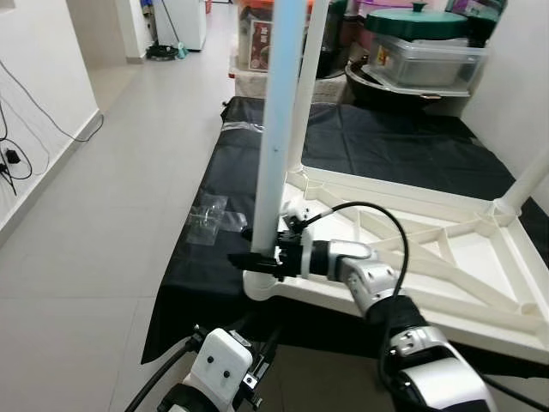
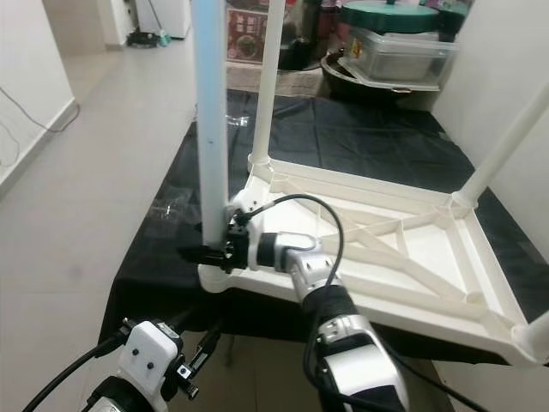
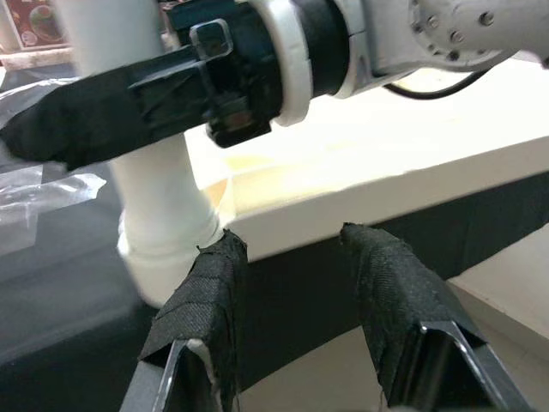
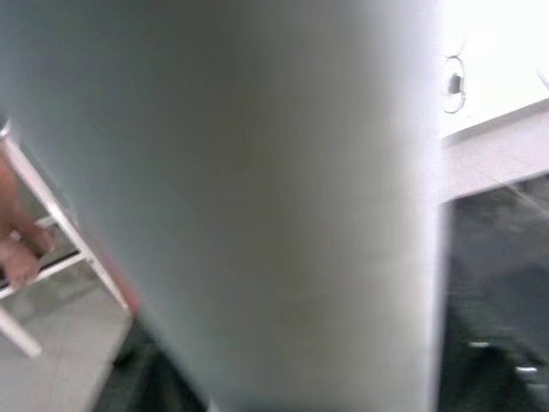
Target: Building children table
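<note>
Left eye view shows a white plastic table top lying upside down on a black sheet over pale floor tiles, with stacked containers at the far end. Its near-left table leg stands upright in its corner socket, pinched low down by the right gripper. The left gripper hangs just below that corner, fingers spread, holding nothing.

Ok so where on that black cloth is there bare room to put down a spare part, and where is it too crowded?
Bare black cloth lies beyond the upturned white tabletop, short of the storage bins. A narrower strip runs beside the clear plastic bag. The near corner is crowded: the right gripper is at the nearest leg, with the left gripper just below.
</note>
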You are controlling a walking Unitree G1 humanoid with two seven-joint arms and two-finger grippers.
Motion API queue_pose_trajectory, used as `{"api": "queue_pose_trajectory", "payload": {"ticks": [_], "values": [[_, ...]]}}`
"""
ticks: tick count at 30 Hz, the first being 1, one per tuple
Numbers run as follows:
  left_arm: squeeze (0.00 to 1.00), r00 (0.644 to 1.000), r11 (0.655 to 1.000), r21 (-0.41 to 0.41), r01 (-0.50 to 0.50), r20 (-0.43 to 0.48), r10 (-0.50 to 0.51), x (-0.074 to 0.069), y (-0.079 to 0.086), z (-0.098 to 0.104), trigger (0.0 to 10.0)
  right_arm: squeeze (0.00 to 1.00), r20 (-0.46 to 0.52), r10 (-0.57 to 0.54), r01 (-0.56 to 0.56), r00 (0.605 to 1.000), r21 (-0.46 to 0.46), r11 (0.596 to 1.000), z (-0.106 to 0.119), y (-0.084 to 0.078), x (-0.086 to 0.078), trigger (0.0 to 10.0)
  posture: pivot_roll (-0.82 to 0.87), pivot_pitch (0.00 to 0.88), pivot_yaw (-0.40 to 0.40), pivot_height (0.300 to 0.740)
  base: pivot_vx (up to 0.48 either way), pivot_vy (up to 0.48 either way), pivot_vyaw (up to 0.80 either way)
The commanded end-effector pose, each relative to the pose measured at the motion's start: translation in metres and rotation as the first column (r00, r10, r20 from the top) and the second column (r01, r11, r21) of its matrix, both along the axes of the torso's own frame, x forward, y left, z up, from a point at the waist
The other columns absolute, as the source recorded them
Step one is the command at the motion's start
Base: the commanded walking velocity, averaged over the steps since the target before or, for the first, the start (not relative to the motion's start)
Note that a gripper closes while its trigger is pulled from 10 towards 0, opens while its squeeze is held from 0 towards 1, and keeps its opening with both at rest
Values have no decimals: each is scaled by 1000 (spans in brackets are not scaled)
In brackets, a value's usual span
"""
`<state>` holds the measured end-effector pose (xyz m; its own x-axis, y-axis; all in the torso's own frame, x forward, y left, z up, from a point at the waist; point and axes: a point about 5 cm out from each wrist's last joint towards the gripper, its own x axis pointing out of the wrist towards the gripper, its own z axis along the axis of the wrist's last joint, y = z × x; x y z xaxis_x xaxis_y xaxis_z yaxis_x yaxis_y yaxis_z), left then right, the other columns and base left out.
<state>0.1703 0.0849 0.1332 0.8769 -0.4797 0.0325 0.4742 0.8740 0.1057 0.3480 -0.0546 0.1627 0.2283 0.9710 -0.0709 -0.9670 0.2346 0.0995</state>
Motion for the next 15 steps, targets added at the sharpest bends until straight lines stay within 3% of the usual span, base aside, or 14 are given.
{"api": "queue_pose_trajectory", "payload": {"ticks": [1,3,4,5,6,7,8,9,10,11,12,13,15], "values": [[0,1000,1000,-1,2,-8,-2,-2,-1,-1,10000,0,16,-32,33,999,-26,999,-8,9,-1,0,144,55,-116,740,0,0,0],[0,1000,1000,-1,2,-8,-2,-2,-1,-1,10000,0,16,-32,33,999,-26,999,-8,9,-1,0,144,55,-116,740,0,0,0],[0,1000,1000,-2,2,-9,-2,-2,-1,-2,10000,0,21,-170,171,985,-25,985,-10,6,6,0,139,51,-118,740,0,0,0],[0,1000,1000,-2,2,-9,-2,-2,-1,-2,10000,0,21,-170,171,985,-25,985,-10,6,6,0,139,51,-118,740,0,0,0],[0,1000,1000,-3,3,-11,-3,-2,-1,-2,10000,0,6,-331,331,944,3,944,-12,0,12,0,133,50,-113,740,0,0,0],[0,1000,1000,-3,3,-11,-3,-2,-1,-2,10000,0,6,-331,331,944,3,944,-12,0,12,0,133,50,-113,740,0,0,0],[0,1000,1000,-4,5,-13,-5,-2,-1,-2,10000,0,-23,-501,502,865,35,864,-14,-9,17,0,127,51,-109,740,0,0,0],[0,1000,1000,-4,5,-13,-5,-2,-1,-2,10000,0,-23,-501,502,865,35,864,-14,-9,17,0,127,51,-109,740,0,0,0],[0,1000,1000,-6,8,-14,-8,-2,-1,-2,10000,0,-59,-676,679,734,48,733,-15,-22,21,0,122,51,-107,740,0,0,0],[0,1000,1000,-6,9,-14,-10,-2,-1,-2,10000,0,-82,-770,775,632,46,631,-16,-30,22,0,121,51,-106,740,0,0,0],[0,1000,1000,-6,9,-14,-10,-2,-1,-2,10000,0,-82,-770,775,632,46,631,-16,-30,22,0,121,51,-106,740,0,0,0],[0,1000,1000,-6,12,-15,-12,-2,0,-2,10000,0,-72,-895,898,440,23,439,-19,-46,21,0,117,52,-104,740,0,0,0],[0,1000,1000,-6,12,-15,-12,-2,0,-2,10000,0,-72,-895,898,440,23,439,-19,-46,21,0,117,52,-104,740,0,0,0]]}}
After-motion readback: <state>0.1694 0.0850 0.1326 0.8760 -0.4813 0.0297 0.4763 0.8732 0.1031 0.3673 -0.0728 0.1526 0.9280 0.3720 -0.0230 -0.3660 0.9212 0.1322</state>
